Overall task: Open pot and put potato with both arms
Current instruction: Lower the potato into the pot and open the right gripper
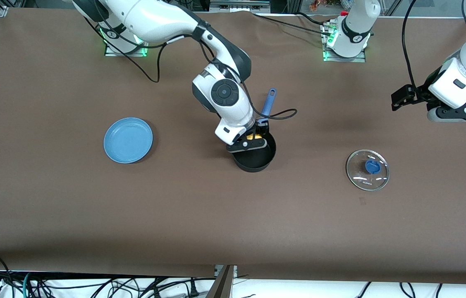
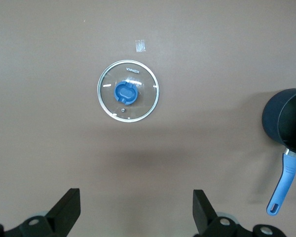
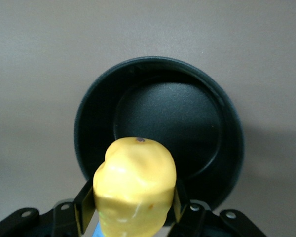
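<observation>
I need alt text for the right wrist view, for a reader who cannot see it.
The right gripper holds the yellow potato between its fingers, above the open black pot. The pot is empty and stands on the brown table.

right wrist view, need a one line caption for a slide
Right gripper holds the potato over the open, empty pot.

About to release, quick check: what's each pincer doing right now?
Right pincer: shut on the potato, over the open pot.
Left pincer: open, holding nothing, waiting above the table near the glass lid.
</observation>
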Action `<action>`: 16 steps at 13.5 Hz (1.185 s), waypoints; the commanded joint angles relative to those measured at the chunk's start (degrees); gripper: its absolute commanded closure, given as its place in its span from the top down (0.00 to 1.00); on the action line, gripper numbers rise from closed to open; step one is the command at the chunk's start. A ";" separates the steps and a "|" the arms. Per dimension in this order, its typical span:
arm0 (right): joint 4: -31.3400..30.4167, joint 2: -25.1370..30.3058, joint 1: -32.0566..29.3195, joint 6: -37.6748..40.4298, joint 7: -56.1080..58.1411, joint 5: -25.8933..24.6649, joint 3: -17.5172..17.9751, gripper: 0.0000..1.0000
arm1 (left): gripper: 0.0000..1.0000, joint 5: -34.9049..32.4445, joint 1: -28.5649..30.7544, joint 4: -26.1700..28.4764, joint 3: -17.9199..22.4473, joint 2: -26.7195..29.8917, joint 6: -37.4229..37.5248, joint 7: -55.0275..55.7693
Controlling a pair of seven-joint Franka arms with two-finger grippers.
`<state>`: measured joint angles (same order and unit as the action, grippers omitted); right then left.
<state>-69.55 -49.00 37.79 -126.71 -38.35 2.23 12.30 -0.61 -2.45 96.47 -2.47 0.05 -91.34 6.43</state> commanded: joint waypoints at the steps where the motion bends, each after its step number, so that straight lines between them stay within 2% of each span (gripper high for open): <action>1: 2.49 -1.62 3.07 0.14 -1.37 -1.00 -2.62 0.16 | 1.00 -0.71 -0.54 -0.93 0.19 0.56 1.60 -0.02; 7: 2.49 -3.73 3.70 -0.38 -1.55 -1.09 -3.33 0.18 | 1.00 -0.71 -0.54 -0.93 0.27 0.56 1.69 -0.28; 8: 2.49 -4.43 3.70 -1.43 -1.55 -1.09 -3.33 0.22 | 1.00 -0.71 -0.36 -0.84 0.27 0.56 1.69 -0.28; 10: 2.49 -5.05 3.70 -2.75 -1.55 -1.09 -3.33 0.41 | 1.00 -0.71 -0.10 -0.84 0.27 0.56 1.77 -0.28; 12: 2.40 -5.22 3.70 -2.84 -1.64 -1.09 -3.33 0.53 | 1.00 -0.71 -0.27 -0.93 0.27 0.47 1.77 -0.19; 16: 2.22 -5.58 3.70 -3.55 -1.64 -1.09 -3.42 0.71 | 1.00 -0.71 -0.28 -0.93 0.27 0.56 1.86 -0.28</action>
<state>-69.19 -53.41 40.63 -130.06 -38.54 1.88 9.36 -0.61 -2.44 96.28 -2.34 0.27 -90.74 6.41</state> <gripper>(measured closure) 0.317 0.000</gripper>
